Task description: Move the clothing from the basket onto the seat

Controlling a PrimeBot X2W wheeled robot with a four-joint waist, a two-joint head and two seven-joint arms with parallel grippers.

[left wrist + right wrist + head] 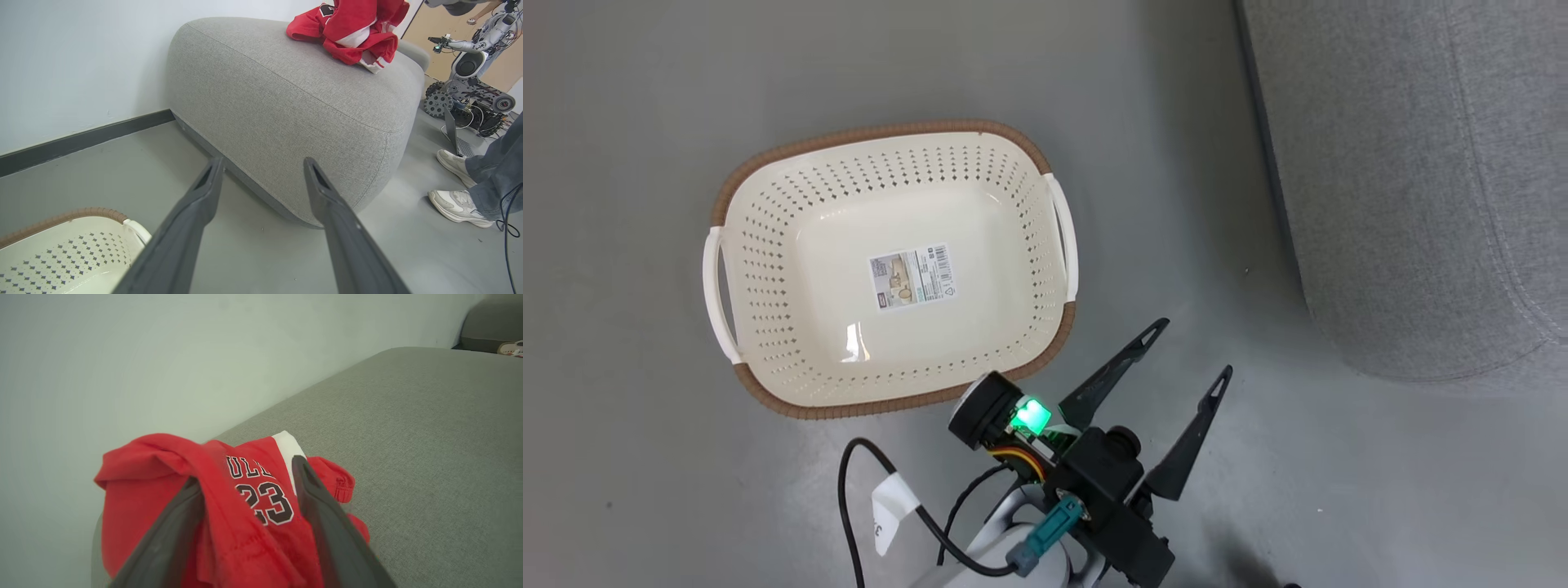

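Observation:
The cream basket (768, 269) stands on the grey floor with just a paper label (912, 276) on its bottom; its rim corner (81, 213) sits low in the left wrist view. My left gripper (1192, 349) hovers open over the floor between basket and seat, holding nothing (263, 161). The red clothing (347, 28) lies bunched on top of the grey seat (286, 98), near the wall. My right gripper (247, 470) is open around the clothing (261, 498): the "23" fabric lies between its fingers and a fold drapes over the left one.
A person's white sneakers (459, 202) and jeans leg stand on the floor to the right of the seat. Another wheeled robot (466, 85) is parked behind them. A dark baseboard (81, 141) runs along the wall. The seat's edge (1405, 204) fills the head view's right.

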